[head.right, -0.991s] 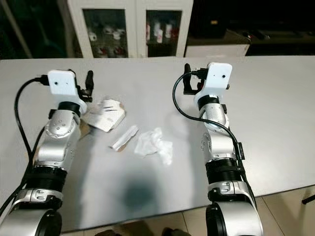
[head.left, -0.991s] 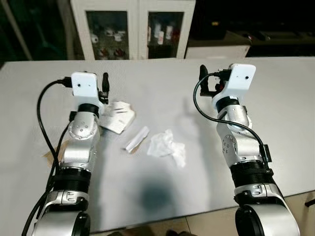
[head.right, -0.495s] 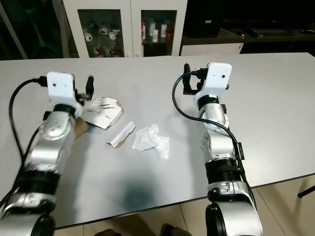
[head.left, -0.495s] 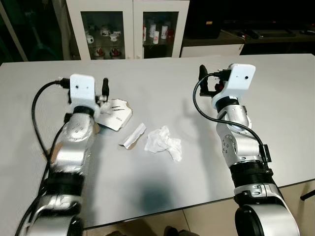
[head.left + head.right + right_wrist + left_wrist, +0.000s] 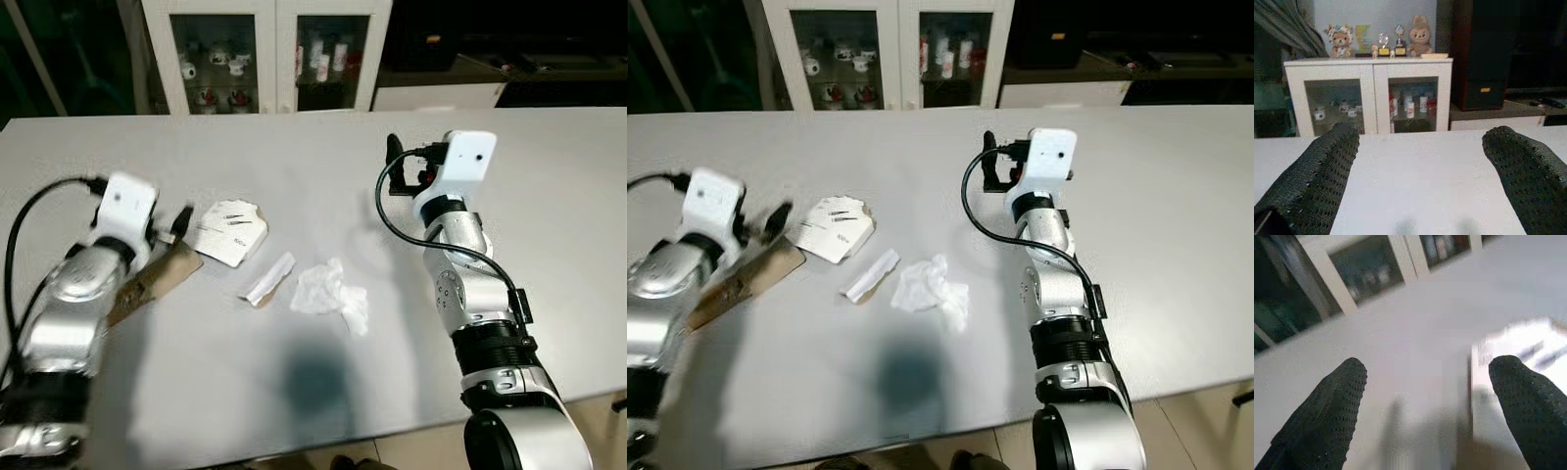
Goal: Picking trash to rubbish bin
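Trash lies on the grey table (image 5: 245, 392): a crumpled white tissue (image 5: 331, 292), a small white paper strip (image 5: 269, 279), a white printed packet (image 5: 230, 230) and a flat brown cardboard piece (image 5: 152, 282). My left gripper (image 5: 179, 223) is blurred, low over the table just left of the packet and above the cardboard. In the left wrist view its fingers (image 5: 1327, 416) stand wide apart with nothing between them, and the packet (image 5: 1520, 345) lies beside one fingertip. My right gripper (image 5: 400, 162) is held up over bare table right of the trash, open and empty (image 5: 1422, 132).
A white glass-door cabinet (image 5: 265, 54) with small items stands behind the table's far edge. Dark furniture (image 5: 509, 59) is at the back right. The table's near edge (image 5: 411, 426) runs below my arms, with floor beyond it.
My left arm has swung left and drawn back, uncovering the brown cardboard piece. The camera has shifted a little. The right arm has barely moved and the trash lies where it was.
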Controlling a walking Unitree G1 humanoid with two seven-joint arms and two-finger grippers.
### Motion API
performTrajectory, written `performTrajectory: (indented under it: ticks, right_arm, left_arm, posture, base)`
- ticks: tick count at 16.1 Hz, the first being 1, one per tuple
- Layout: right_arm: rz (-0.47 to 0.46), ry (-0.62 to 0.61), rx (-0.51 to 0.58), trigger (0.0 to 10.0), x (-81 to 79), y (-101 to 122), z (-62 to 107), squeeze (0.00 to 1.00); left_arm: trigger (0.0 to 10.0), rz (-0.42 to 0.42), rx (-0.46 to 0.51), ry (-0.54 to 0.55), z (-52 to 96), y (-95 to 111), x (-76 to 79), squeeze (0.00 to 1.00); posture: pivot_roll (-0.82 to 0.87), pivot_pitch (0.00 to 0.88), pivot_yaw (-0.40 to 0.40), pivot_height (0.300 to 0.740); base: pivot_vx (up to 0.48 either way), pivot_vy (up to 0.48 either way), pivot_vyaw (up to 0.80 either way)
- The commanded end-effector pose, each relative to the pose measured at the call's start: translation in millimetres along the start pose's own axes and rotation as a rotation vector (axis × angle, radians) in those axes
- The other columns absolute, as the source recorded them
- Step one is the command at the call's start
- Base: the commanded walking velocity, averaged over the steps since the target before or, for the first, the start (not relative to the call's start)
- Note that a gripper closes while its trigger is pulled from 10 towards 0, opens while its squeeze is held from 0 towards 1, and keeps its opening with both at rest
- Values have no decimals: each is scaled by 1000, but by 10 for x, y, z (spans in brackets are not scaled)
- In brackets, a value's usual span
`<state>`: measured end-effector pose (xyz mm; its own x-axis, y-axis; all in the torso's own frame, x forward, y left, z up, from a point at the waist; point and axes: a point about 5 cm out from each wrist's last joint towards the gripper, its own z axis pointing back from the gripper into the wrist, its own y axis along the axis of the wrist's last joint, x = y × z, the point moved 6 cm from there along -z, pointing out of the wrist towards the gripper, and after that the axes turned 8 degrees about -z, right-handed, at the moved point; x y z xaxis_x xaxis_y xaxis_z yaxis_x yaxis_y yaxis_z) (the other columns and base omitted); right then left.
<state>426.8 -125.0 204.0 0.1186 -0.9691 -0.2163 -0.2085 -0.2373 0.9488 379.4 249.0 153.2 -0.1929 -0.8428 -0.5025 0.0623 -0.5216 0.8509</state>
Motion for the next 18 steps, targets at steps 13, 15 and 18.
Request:
performTrajectory:
  ticks: [13,15,18]
  right_arm:
    - [-8,17,-25,10000,-49,-70,15,0]
    - [-8,18,-24,10000,-39,-64,18,0]
    - [-5,17,-27,10000,-24,-66,16,0]
  left_arm:
    - [10000,91,-51,-325,318,-33,369,0]
    - [10000,120,-70,-318,275,-89,415,0]
    - [10000,161,-110,-262,169,-254,393,0]
  posture:
    - [57,59,-61,740]
    - [52,60,-62,740]
    - [55,64,-71,740]
  base:
    - [0,0,0]
    - [0,0,0]
    - [0,0,0]
